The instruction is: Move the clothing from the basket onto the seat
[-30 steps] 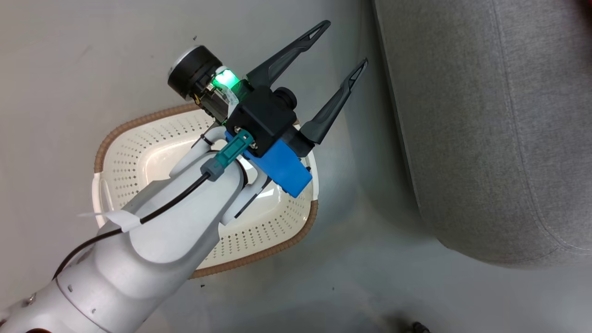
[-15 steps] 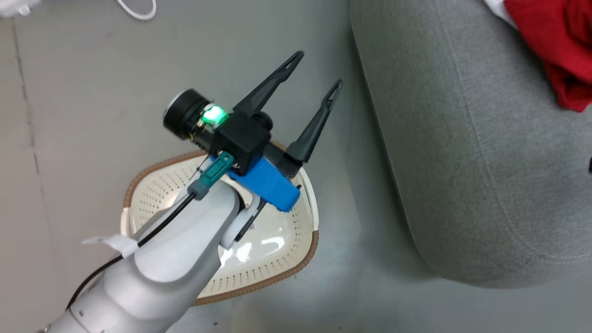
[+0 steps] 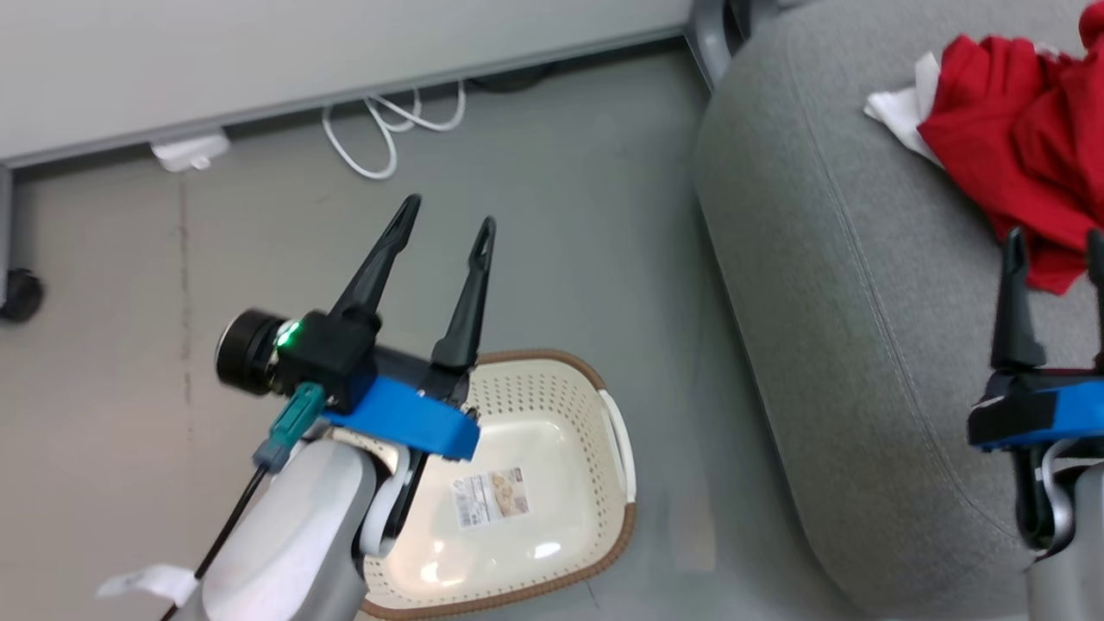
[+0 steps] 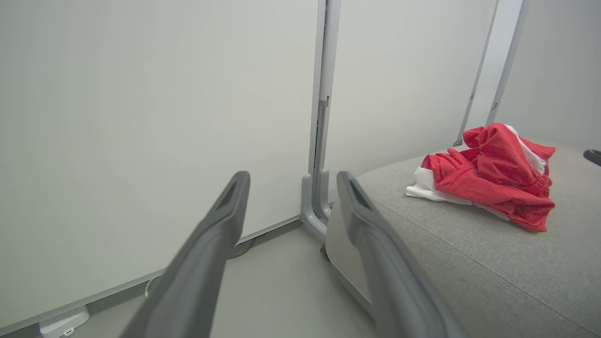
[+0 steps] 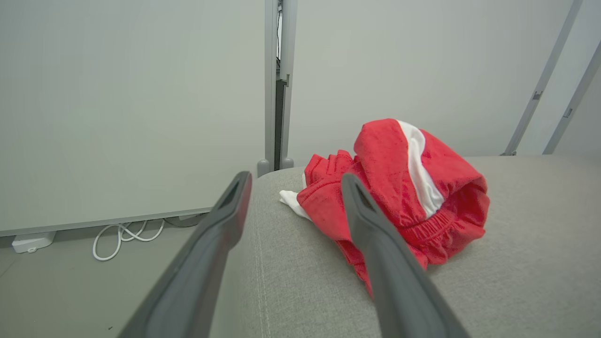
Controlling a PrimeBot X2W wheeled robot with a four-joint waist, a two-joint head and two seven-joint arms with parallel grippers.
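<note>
Though cut by the head view's right edge, plainly heaped on the seat (image 3: 862, 345) toward its far right corner: the clothing (image 3: 1018, 155), bright red, crumpled, resting wholly on the grey upholstery. Possibly two garments in the one heap; folds too tangled to tell apart. White stripe over the top fold in the right wrist view; white corner poking out on the side nearest the seat's rounded left edge. Seam (image 3: 854, 259) running along that edge.

Basket (image 3: 561, 414) upright on the floor (image 3: 561, 216), beside the seat's left edge, apart from it. Cream perforated walls, brown woven-look rim, white handle (image 3: 619, 435) on the seat side. Paper label (image 3: 490, 496) flat on its bottom.

Left gripper (image 3: 450, 211): fingers spread, nothing between them. Hangs in the air over the basket's far rim, tips aimed toward the wall (image 3: 345, 43). Green light (image 3: 287, 335) lit on the wrist.

Right gripper (image 3: 1056, 237): fingers parted too, clasping nothing. Poised over the seat's near right part, tips at the heap's near edge; touching or just short, cannot tell.

White cable (image 3: 388, 129) looped on the floor at the wall's foot, white power block (image 3: 190, 148) just left of it. Dark caster (image 3: 17, 293) at the floor's left edge.
</note>
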